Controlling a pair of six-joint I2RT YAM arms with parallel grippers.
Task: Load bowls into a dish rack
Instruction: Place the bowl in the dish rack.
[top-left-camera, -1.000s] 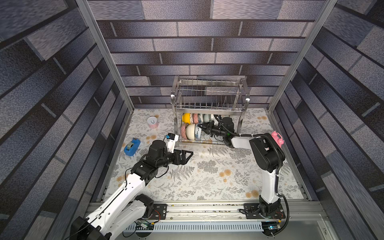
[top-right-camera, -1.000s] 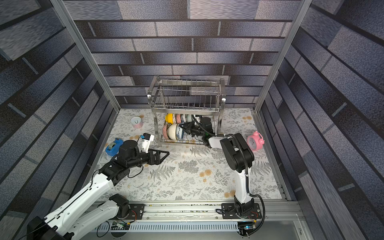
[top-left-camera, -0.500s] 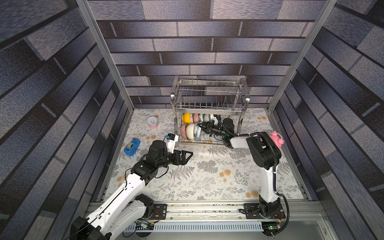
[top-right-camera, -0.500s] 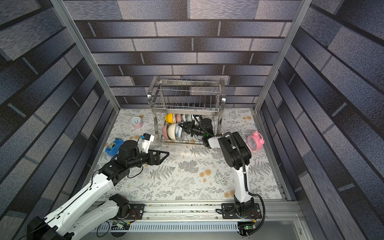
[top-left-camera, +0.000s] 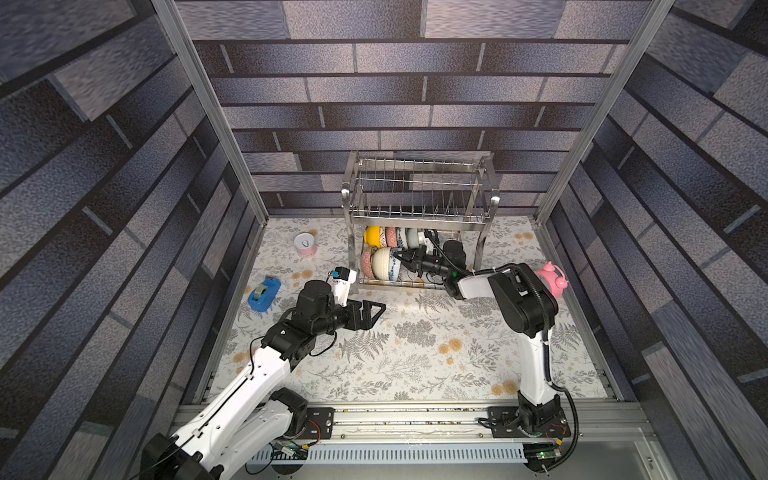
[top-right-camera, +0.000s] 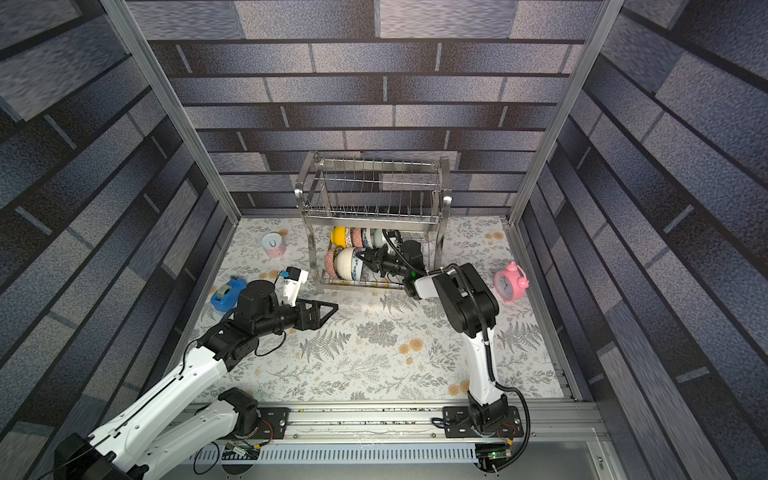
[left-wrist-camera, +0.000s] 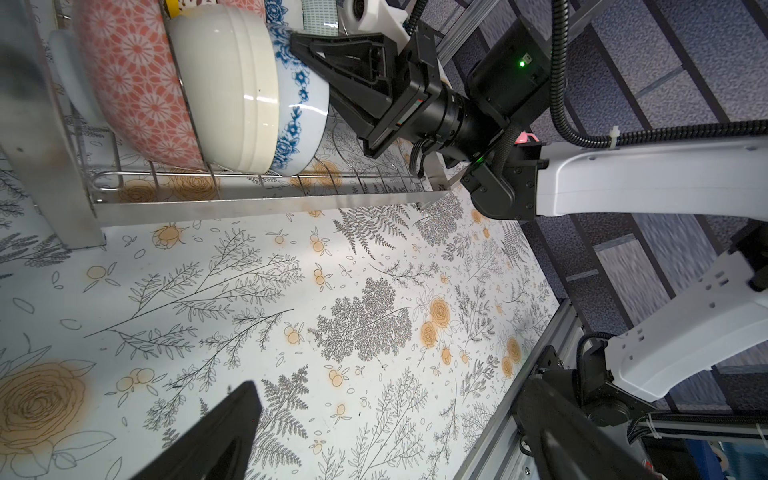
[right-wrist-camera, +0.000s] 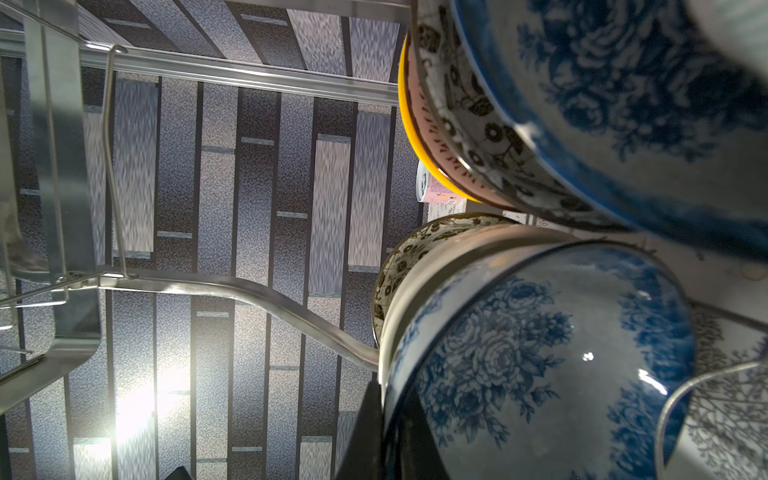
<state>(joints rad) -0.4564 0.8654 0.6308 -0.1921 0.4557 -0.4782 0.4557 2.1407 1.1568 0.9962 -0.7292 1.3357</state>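
Floral-print tabletop (top-left-camera: 415, 365), enclosed by dark brick-patterned walls. I see the dish rack (top-left-camera: 419, 218) standing at the back centre. The bowls stand on edge in its lower tier, in two rows.

- Front row, seen from the left wrist: pink patterned bowl (left-wrist-camera: 133, 83), cream bowl (left-wrist-camera: 232, 83) and blue-and-white bowl (left-wrist-camera: 299, 104), each touching the next.
- Back row: begins with the yellow bowl (top-left-camera: 372, 236).
- Right gripper (top-left-camera: 402, 257): reaches into the lower tier, its fingers closed on the rim of the blue-and-white bowl.
- Left gripper (top-left-camera: 376, 309): over the table in front of the rack, fingers spread, holding nothing.

Off to the sides lie a pink-and-white can (top-left-camera: 306, 245), a blue tape dispenser (top-left-camera: 264, 289) and a pink alarm clock (top-left-camera: 552, 278) — all well apart from the rack.
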